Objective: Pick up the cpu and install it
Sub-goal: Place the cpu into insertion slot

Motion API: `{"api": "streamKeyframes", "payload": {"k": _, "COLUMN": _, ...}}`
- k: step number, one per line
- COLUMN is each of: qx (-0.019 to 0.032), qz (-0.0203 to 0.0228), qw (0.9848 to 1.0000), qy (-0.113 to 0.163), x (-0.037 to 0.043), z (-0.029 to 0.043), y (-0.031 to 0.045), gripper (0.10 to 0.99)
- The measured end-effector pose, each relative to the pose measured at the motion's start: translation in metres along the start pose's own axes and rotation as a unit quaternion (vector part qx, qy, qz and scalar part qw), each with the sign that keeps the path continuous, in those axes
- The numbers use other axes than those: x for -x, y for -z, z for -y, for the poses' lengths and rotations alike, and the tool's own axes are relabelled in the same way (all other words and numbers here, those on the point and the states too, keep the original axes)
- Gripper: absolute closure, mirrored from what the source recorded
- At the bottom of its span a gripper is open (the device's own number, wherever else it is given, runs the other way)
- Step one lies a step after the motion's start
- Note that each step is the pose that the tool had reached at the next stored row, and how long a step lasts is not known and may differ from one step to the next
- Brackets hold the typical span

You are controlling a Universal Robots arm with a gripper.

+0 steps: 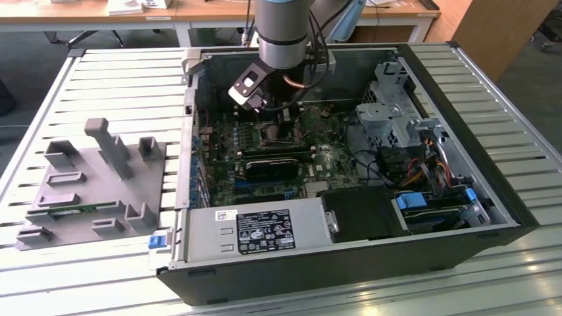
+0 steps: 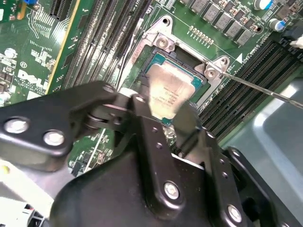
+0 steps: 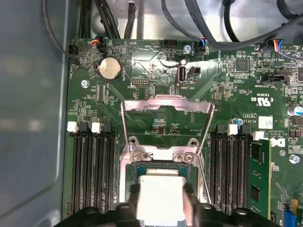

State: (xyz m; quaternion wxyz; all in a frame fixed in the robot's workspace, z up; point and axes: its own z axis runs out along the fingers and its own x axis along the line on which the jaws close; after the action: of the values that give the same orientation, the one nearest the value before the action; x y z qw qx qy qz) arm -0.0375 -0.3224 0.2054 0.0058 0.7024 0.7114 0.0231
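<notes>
Pincer: the gripper [image 2: 164, 116] is open, with the cpu [image 2: 171, 92] between its two black fingers [image 2: 141, 111], one on each side.
Cpu: the shiny square chip sits low in the open socket [image 2: 210, 71]. I cannot tell if it lies all the way down.
Socket lid: the metal lid [image 3: 165, 106] is flipped up, just beside the cpu.
Lever: a thin metal rod [image 2: 265, 91] pokes out near the socket.
Board: the green board [image 3: 142, 71] holds the socket. Long black slots [image 3: 90, 165] run along both sides of it, a green memory stick [image 3: 259, 175] stands in one, and a round battery [image 3: 109, 68] sits farther off.
Case: the arm reaches down into an open computer case [image 1: 307, 276]. Wires [image 1: 422, 164] and a metal cage [image 1: 391, 99] crowd the exterior view's right.
Surface: the case lies on a table of silver slats [image 1: 105, 79], near a grey holder tray [image 1: 97, 178].
Room: wooden desks [image 1: 220, 10] stand behind the table.
</notes>
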Motion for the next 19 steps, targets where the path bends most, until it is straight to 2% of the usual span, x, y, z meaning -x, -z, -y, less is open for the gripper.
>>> {"api": "streamKeyframes", "payload": {"k": 3, "qx": -0.0003, "qz": 0.0000, "qw": 1.0000, "qy": 0.000, "x": 0.0000, "z": -0.0001, "y": 0.0004, "gripper": 0.737}}
{"api": "streamKeyframes", "payload": {"k": 4, "qx": -0.0004, "qz": 0.0000, "qw": 1.0000, "qy": 0.000, "x": 0.0000, "z": -0.0001, "y": 0.0006, "gripper": 0.737}}
{"api": "streamKeyframes", "payload": {"k": 6, "qx": -0.0004, "qz": -0.0001, "qw": 1.0000, "qy": 0.000, "x": 0.0000, "z": -0.0001, "y": 0.0008, "gripper": 0.855}}
{"api": "streamKeyframes", "payload": {"k": 7, "qx": -0.0004, "qz": -0.0001, "qw": 1.0000, "qy": 0.000, "x": 0.0000, "z": -0.0001, "y": 0.0008, "gripper": 0.855}}
{"api": "streamKeyframes", "payload": {"k": 9, "qx": -0.0005, "qz": 0.0003, "qw": 1.0000, "qy": 0.000, "x": 0.0000, "z": -0.0001, "y": 0.0013, "gripper": 0.973}}
{"api": "streamKeyframes", "payload": {"k": 13, "qx": -0.0005, "qz": 0.0009, "qw": 1.0000, "qy": 0.000, "x": -0.0001, "z": -0.0002, "y": 0.0033, "gripper": 0.980}}
{"api": "streamKeyframes", "payload": {"k": 19, "qx": -0.0005, "qz": 0.0059, "qw": 1.0000, "qy": 0.000, "x": -0.0001, "z": -0.0003, "y": 0.0052, "gripper": 0.980}}
